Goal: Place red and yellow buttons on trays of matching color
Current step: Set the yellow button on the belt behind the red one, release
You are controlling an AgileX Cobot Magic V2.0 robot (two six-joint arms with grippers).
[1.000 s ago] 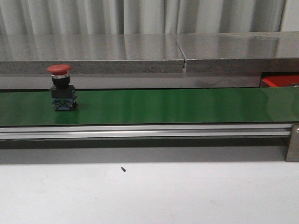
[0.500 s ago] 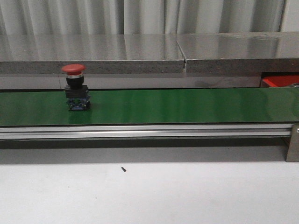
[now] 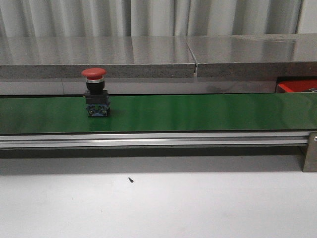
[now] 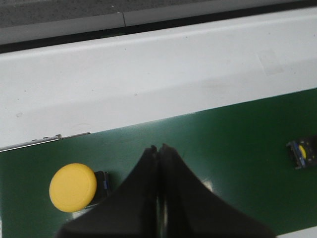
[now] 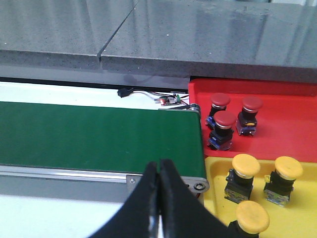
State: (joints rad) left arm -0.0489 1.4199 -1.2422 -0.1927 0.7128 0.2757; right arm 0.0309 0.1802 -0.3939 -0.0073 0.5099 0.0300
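A red button (image 3: 95, 94) on a black base stands upright on the green belt (image 3: 198, 113), left of the middle in the front view. In the left wrist view a yellow button (image 4: 73, 187) stands on the belt beside my shut, empty left gripper (image 4: 158, 148); another button base (image 4: 302, 152) shows at the edge. My right gripper (image 5: 159, 163) is shut and empty over the belt's end frame. The red tray (image 5: 287, 134) holds three red buttons (image 5: 225, 120). The yellow tray (image 5: 218, 198) holds three yellow buttons (image 5: 246, 164). Neither gripper shows in the front view.
A grey stone ledge (image 3: 148, 54) runs behind the belt. An aluminium rail (image 3: 148, 140) lines the belt's front edge, with the white table (image 3: 158, 203) in front. A corner of the red tray (image 3: 297, 86) shows at far right. Loose wires (image 5: 148, 95) lie by the belt's end.
The red button has ridden the belt to the right, from about a fifth of the way across to nearly a third. Nothing else in the front view has moved.
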